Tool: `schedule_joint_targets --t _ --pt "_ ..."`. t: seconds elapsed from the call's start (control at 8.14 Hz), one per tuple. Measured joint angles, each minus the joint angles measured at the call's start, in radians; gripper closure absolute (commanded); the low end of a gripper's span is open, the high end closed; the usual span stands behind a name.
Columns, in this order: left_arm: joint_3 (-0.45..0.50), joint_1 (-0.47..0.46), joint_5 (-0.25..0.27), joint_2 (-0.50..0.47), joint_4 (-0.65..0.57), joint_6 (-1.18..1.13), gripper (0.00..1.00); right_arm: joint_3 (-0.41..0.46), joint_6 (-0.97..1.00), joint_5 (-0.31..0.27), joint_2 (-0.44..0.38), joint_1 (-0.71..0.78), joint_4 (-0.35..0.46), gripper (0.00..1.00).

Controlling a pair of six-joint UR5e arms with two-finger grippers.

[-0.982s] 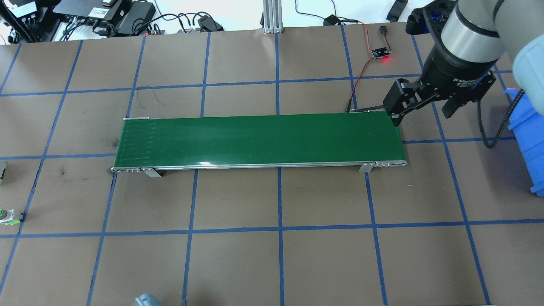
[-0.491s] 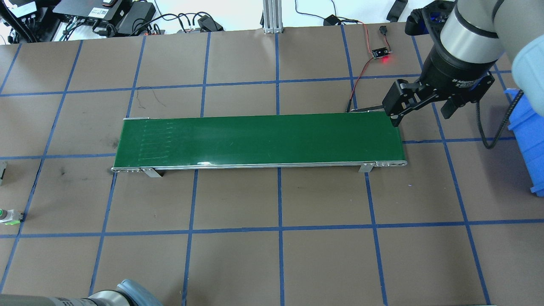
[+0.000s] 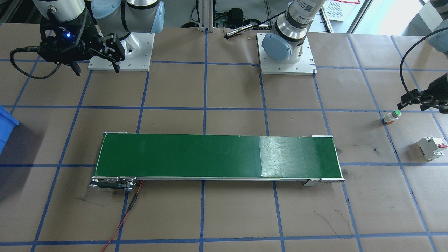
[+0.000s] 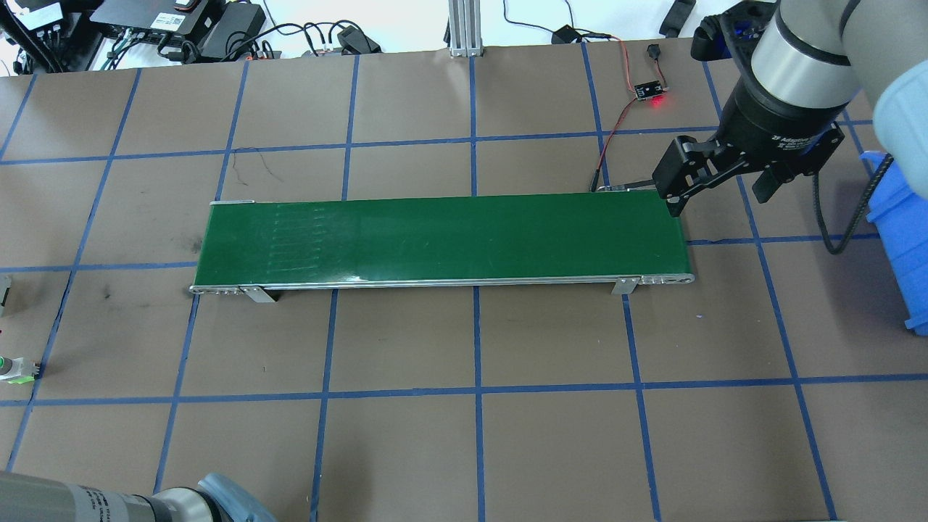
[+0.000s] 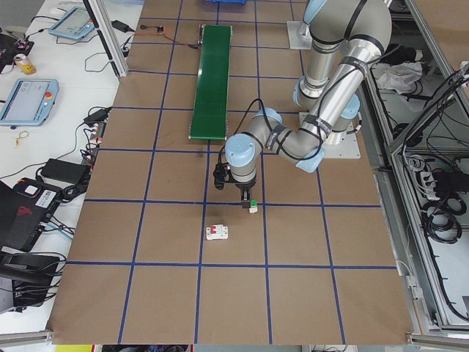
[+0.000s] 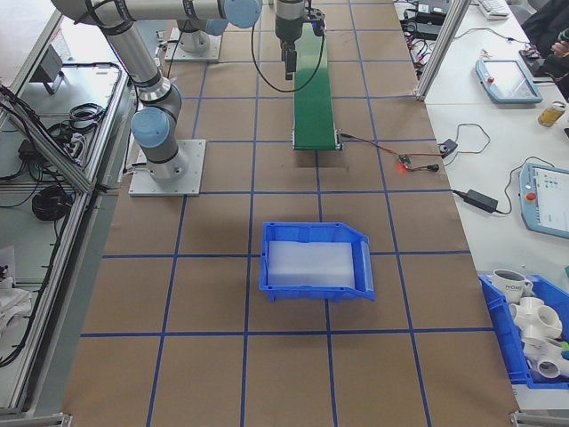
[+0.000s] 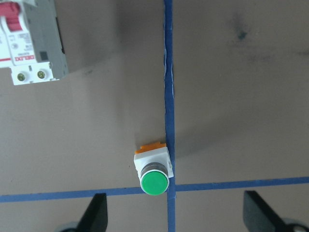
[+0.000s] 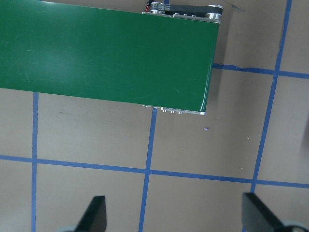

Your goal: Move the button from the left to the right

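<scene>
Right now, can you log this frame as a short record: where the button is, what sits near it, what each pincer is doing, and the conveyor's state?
button: on the table at a blue tape crossing, green cap, not grasped
left pincer: open, above the button, fingers either side
right pincer: open, empty, above the table beside the conveyor's far end
circuit breaker: white with red lever, apart from the button
conveyor belt: green, nothing on it
blue bin: on the robot's right, holds no button
task progress: button not yet lifted
</scene>
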Motion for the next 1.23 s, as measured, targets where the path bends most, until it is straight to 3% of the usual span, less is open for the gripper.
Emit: schedule_joint_targets --t 0.61,1.23 --pt "-0.045 0.087 -0.005 -0.127 0.119 0.057 0.0 0.0 0.0 0.0 0.0 0.0 0.0 0.0" --pt "-0.073 0.087 -0.009 -0.121 0.136 0.018 0.0 0.0 0.0 -0.001 0.001 0.0 -0.001 0.0"
